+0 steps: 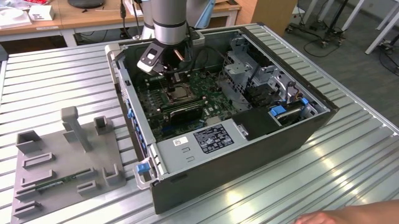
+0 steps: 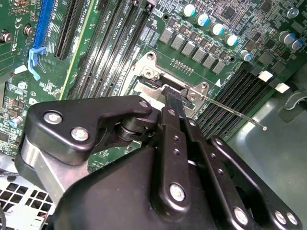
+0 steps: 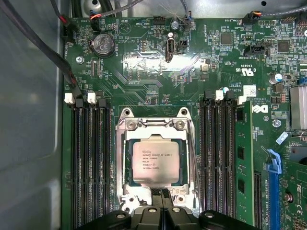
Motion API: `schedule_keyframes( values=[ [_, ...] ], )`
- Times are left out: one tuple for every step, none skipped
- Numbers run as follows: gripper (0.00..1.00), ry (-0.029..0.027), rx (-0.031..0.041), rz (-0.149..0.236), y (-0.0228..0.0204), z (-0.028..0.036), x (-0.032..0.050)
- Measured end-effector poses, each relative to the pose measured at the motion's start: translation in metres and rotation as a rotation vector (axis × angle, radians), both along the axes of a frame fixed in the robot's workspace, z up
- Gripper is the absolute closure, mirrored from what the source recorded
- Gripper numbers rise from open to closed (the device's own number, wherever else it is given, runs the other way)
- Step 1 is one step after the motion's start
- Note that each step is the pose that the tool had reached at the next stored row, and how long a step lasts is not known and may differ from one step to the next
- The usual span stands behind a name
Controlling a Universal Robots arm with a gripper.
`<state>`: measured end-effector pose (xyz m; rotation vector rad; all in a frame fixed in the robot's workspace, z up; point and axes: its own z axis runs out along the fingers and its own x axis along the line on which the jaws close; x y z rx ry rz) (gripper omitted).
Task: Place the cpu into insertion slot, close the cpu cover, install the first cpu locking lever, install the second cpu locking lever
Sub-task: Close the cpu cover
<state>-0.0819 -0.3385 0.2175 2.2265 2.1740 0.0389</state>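
Gripper (image 1: 169, 77) first: it reaches down from the arm into the open computer case (image 1: 249, 154), which lies on the slatted table (image 1: 349, 154). Its fingers are pressed together, and nothing shows between them. In the first wrist view the joined tips meet at the near edge of the cpu cover (image 3: 154, 124), either touching it or just above it (I cannot tell which).

The cpu (image 3: 154, 162) sits flat in the insertion slot (image 3: 129, 165), its silvery top showing through the cover's square cut-out. The cover lies down over it, framing the chip's edges. Memory slots (image 3: 91, 163) flank the socket on the left and right of the green motherboard (image 3: 153, 72).

In the second wrist view a thin locking lever (image 2: 230, 111) stands out from the socket's corner, just beside the gripper's tips. It slants free over the neighbouring memory slots, and its end is clear of any catch. By that, seating the chip and closing the cover look done, and the first lever is the step in hand.

That step, I judge, calls for a steady push. The lever is a slim, springy rod, so the closed tips could slip off it towards the crowded slots beside it.

At the exterior view's left a grey fixture plate (image 1: 62, 158) lies close beside the case. A person's hand (image 1: 339, 217) rests at the near right corner.
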Motion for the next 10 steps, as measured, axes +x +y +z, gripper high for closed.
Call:
schedule_keyframes(
  values=[
    [0.9, 0.0, -0.0001, 0.0, 0.0, -0.0001, -0.0001],
    [0.9, -0.0002, 0.0002, 0.0, 0.0, -0.0005, -0.0007],
    [0.9, -0.0002, 0.0003, 0.0, 0.0001, -0.0008, -0.0014],
    [0.9, -0.0002, 0.0002, 0.0, 0.0002, -0.0012, -0.0021],
    [0.9, -0.0002, 0.0002, 0.0, 0.0002, -0.0016, -0.0028],
    [0.9, -0.0002, 0.0003, 0.0, 0.0002, -0.0022, -0.0031],
    [0.9, -0.0002, 0.0003, 0.0, 0.0002, -0.0029, -0.0032],
    [0.9, -0.0002, 0.0002, 0.0, 0.0002, -0.0036, -0.0032],
    [0.9, -0.0002, 0.0002, 0.0, 0.0002, -0.0044, -0.0032],
    [0.9, -0.0001, 0.0002, 0.0, 0.0002, -0.005, -0.0033]
  ],
)
